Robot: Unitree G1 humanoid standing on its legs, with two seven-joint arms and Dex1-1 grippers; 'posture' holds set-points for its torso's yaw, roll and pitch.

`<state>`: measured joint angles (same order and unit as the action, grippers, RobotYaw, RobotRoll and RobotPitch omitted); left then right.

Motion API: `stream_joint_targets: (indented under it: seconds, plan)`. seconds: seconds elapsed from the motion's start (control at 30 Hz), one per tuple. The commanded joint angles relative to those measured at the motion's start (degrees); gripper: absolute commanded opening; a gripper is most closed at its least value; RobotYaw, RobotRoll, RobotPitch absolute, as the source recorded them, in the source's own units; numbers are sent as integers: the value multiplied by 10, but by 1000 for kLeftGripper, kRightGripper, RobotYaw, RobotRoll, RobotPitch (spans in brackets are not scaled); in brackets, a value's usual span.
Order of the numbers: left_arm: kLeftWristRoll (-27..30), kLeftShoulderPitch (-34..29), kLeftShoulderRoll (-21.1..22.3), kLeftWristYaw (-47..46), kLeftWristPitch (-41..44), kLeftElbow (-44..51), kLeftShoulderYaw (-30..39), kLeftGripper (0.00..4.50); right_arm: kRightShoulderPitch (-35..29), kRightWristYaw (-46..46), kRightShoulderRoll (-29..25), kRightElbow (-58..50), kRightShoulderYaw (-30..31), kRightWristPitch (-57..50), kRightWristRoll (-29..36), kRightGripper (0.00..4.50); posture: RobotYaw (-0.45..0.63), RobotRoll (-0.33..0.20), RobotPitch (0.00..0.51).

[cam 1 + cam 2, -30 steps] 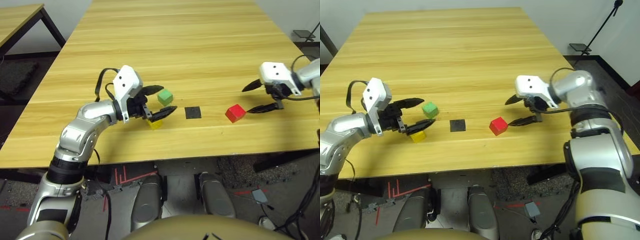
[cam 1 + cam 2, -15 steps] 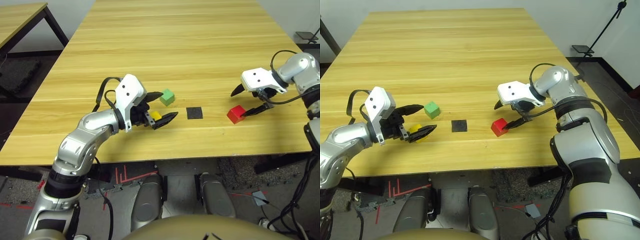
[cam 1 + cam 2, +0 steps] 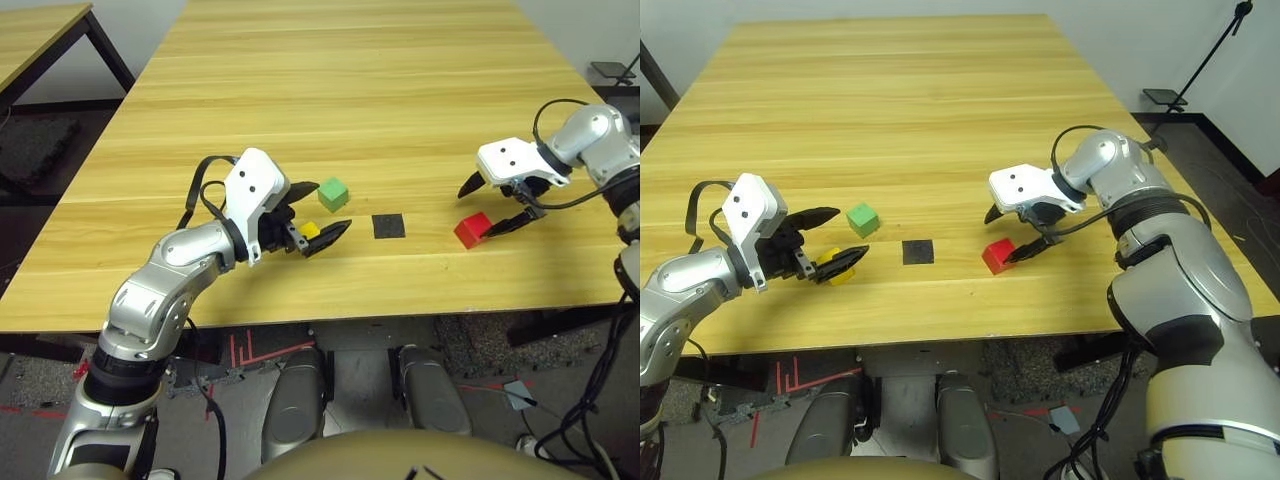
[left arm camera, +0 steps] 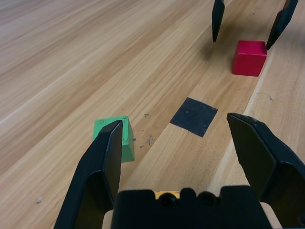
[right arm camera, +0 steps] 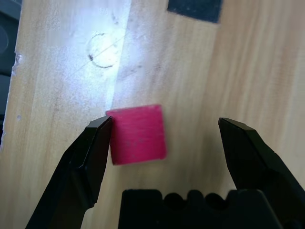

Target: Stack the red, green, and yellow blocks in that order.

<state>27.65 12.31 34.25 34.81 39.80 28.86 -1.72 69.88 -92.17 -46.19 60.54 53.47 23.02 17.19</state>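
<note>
Smooth wood-grain table (image 3: 380, 90), matt red block (image 3: 471, 229)

Wooden table (image 3: 380, 90), three blocks plus black square patch (image 3: 387, 226) near front edge. Green block (image 3: 333, 194) left of patch. Yellow block (image 3: 310, 231) below spread fingers of left gripper (image 3: 318, 213). Red block (image 3: 471, 230) right of patch, right gripper (image 3: 493, 205) wide open, hanging over it, one fingertip just beside it. Second table (image 3: 35, 35) far left.

On the worktop (image 3: 400, 100), the black patch (image 3: 387, 226) lies between the blocks. The green block (image 3: 333, 194) and yellow block (image 3: 310, 231) sit to its left, the green one farther back. The red block (image 3: 471, 229) sits to its right.
</note>
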Motion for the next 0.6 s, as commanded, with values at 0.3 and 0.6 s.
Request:
stream_joint_targets:
  seconds: [0.3, 0.6]
  plan:
    - [-17, 14, -24, -9, -2, -18, -24, 4466, 8, -3, -173, -294, 158, -110, 206, 4500, 341, -227, 114]
    - [-29, 11, -43, -17, -3, -16, -32, 4466, -17, -3, -135, -233, 163, 0, 125, 4500, 353, -229, 121]
